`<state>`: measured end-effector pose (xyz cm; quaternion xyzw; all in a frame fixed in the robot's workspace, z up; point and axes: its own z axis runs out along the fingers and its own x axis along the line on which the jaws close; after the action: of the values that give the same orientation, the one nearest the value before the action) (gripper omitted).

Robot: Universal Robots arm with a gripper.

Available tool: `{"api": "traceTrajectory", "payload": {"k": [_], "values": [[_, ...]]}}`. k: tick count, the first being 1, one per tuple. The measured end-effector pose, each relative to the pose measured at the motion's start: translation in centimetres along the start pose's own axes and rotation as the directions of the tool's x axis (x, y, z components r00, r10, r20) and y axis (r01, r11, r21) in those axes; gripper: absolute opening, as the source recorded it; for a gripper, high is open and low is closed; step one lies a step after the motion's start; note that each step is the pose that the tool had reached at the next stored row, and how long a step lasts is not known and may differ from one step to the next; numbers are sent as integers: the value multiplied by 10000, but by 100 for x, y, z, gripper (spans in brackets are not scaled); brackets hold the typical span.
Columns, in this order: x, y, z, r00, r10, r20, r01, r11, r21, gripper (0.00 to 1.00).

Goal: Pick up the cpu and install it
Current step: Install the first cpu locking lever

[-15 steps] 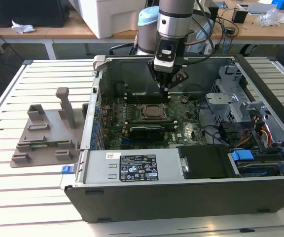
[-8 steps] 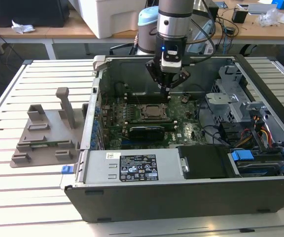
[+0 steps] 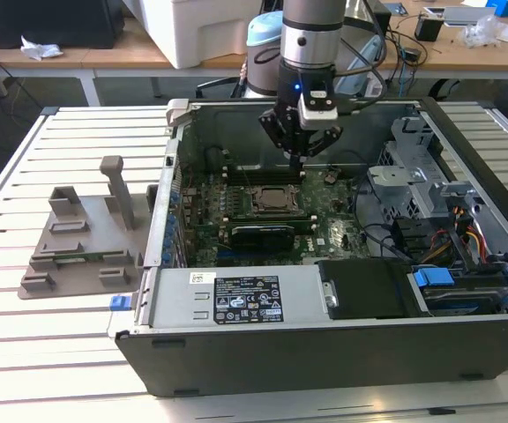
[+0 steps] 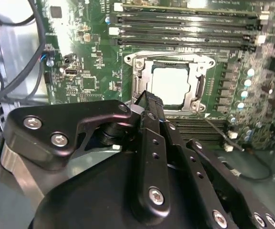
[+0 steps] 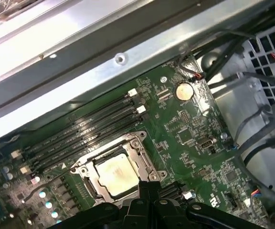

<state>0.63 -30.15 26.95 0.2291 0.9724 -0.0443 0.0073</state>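
Observation:
The cpu (image 3: pixel 276 201) lies flat inside the metal socket frame on the green motherboard (image 3: pixel 324 231), silvery top up. Both wrist views show it seated in the socket, the cpu (image 4: pixel 170 86) pale and square, the cpu (image 5: pixel 114 174) framed by the silver bracket. My gripper (image 3: pixel 295 160) hangs inside the open computer case, a little above the board and just behind the socket. Its black fingers (image 4: pixel 147 102) meet at the tips with nothing between them, and the gripper (image 5: pixel 149 183) sits close beside the socket's edge.
A grey plastic holder tray (image 3: pixel 78 238) sits on the slatted table at the exterior view's left. Memory slots (image 5: pixel 85 131) run beside the socket. Cables (image 3: pixel 386 238) and drive bays (image 3: pixel 466 282) crowd the case at the exterior view's right. The power supply (image 3: pixel 236 300) lines the near wall.

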Motion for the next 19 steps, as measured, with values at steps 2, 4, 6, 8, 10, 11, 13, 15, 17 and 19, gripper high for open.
{"api": "traceTrajectory", "payload": {"k": [2, 4, 6, 8, 10, 11, 13, 15, 17, 19], "values": [[0, 0, 0, 9993, -371, 31, 371, 9993, -13, 11], [0, 0, -1, 9966, -819, 32, 819, 9966, -115, 11], [0, 0, 0, 9936, -1126, -76, 1121, 9926, -475, 11], [1, 0, 0, 9906, -1364, -84, 1357, 9892, -560, 11], [0, 0, 0, 9832, -1825, -45, 1819, 9816, -575, 11], [0, 0, 0, 9805, -1966, -32, 1961, 9789, -578, 11], [0, 0, 0, 9703, -2421, 10, 2417, 9686, -585, 11], [0, 0, 0, 9615, -2748, 40, 2745, 9598, -589, 11], [0, 0, 0, 9485, -3167, 79, 3166, 9467, -593, 11], [0, 0, 0, 9316, -3633, 124, 3633, 9298, -595, 11]]}}
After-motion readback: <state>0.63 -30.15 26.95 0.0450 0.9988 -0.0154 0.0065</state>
